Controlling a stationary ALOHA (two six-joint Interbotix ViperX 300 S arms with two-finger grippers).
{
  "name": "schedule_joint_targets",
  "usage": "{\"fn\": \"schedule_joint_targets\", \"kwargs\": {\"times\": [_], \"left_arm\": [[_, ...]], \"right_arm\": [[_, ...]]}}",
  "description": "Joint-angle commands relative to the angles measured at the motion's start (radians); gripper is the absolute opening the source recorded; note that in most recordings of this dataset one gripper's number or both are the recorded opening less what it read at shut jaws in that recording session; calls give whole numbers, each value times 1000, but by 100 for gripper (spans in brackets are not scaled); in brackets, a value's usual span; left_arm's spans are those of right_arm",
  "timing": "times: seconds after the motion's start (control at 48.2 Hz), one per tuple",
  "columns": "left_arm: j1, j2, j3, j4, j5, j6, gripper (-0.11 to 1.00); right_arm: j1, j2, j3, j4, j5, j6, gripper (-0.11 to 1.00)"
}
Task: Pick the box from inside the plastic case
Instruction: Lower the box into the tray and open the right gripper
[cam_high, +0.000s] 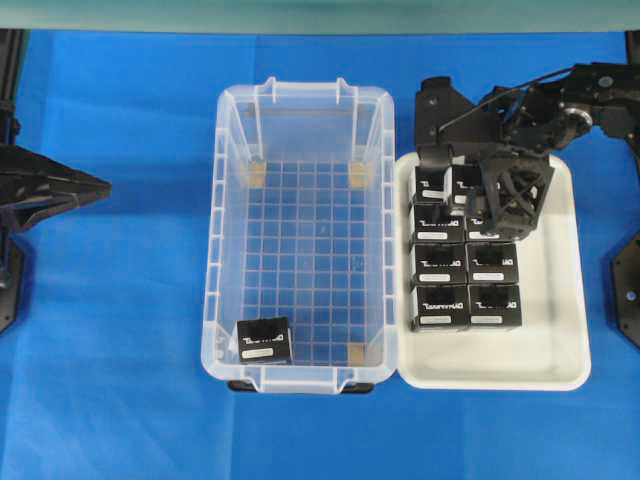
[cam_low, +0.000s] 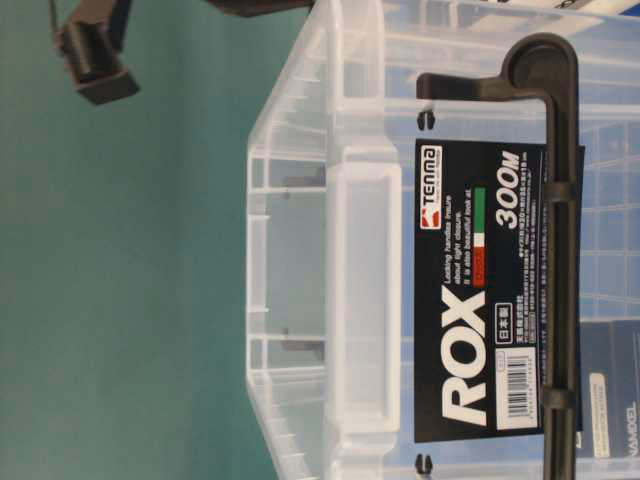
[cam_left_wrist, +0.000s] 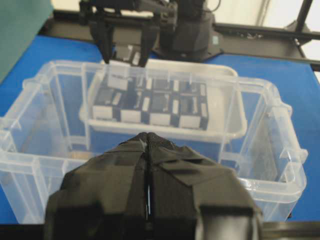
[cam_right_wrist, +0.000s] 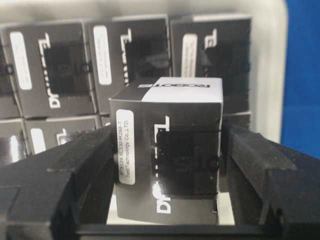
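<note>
The right gripper (cam_right_wrist: 167, 165) clamps its fingers (cam_right_wrist: 75, 165) on a black carton (cam_right_wrist: 167, 150) above the white tray (cam_high: 560, 370) of cartons. The left gripper (cam_left_wrist: 147, 165) is pressed closed. The box (cam_high: 264, 341) sits in the plastic case (cam_high: 225, 250), near corner, on the blue bench (cam_high: 120, 350).

The right hand (cam_high: 503, 190) reaches in from the upper right of the overhead view, wrist bent down, its pads (cam_right_wrist: 80, 165) pressed to either side of a black carton (cam_right_wrist: 170, 155). The left hand (cam_left_wrist: 147, 200) is level at the left, fingers pressed together, holding nothing.
</note>
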Motion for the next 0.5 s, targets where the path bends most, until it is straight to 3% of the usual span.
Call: {"fn": "schedule_joint_targets", "kwargs": {"times": [0.0,0.394,0.477], "left_arm": [[3,5,-25,2,-5,-2,-7],[3,9,-29,0,-5,-2,-7],[3,9,-28,2,-5,-3,-7]], "right_arm": [[2,3,8,-2,-23,-3,66],[3,35,40,-9,-89,0,66],[2,38,40,-9,-92,-2,62]]}}
